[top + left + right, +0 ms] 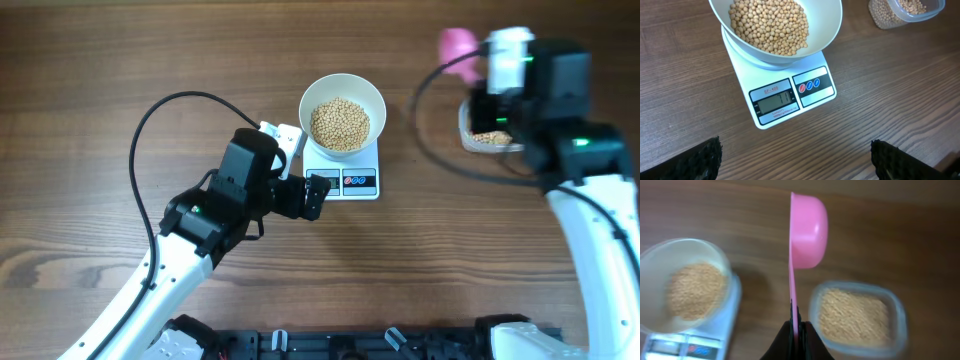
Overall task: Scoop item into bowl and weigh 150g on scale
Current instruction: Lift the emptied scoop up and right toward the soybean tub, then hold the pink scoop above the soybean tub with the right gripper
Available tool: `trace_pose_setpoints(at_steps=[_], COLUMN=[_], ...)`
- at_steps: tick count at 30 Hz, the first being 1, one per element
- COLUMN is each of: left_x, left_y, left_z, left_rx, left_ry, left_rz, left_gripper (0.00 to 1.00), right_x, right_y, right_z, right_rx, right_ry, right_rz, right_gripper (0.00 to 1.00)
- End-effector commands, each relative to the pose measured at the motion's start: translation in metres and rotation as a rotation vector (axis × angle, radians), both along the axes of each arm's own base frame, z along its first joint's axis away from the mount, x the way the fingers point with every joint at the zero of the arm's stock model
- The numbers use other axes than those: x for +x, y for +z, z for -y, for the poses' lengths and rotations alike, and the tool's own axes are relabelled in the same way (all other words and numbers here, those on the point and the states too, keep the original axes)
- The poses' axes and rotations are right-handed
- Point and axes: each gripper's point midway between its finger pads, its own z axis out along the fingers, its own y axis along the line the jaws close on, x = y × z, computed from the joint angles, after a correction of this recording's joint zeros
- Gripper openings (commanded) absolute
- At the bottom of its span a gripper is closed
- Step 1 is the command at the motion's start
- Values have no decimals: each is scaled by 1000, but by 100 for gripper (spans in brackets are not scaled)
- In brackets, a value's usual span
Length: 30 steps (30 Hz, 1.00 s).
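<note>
A white bowl half full of pale-tan beans stands on the white scale, seen close in the left wrist view as bowl, beans and scale. My left gripper is open, well above the wood just in front of the scale's display. My right gripper is shut on the handle of a pink scoop, turned on its edge above the table between the bowl and a clear tub of beans.
The clear plastic tub sits right of the scale, mostly under the right arm. Black cables loop over the table beside each arm. A dark rail runs along the table's front edge.
</note>
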Motion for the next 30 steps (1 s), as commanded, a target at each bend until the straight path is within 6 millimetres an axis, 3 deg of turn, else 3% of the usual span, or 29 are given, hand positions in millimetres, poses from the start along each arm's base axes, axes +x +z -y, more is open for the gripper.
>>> trace_pose_setpoints(at_steps=[1,6,9,20,30], left_x=[0,0,0,0,0], left_y=[-1,-1,-1,-1,-1], left_z=[0,0,0,0,0], left_rx=[14,14,14,14,14], left_ry=[-15,-15,-15,-15,-15], left_rz=[9,9,9,9,9], left_gripper=[100,100,100,100,100], right_x=[-12,-24,-26,-23,-23], right_y=[-7,-14,-16,-68,-100], right_z=[48,91,103,107,118], right_rx=[-2,-48,-85,-117,-136], right_ry=[-84,-156,-157,-76,-113], right_rz=[-51,-91,-97,-280,-389], right_gripper=[4,4,4,5,4])
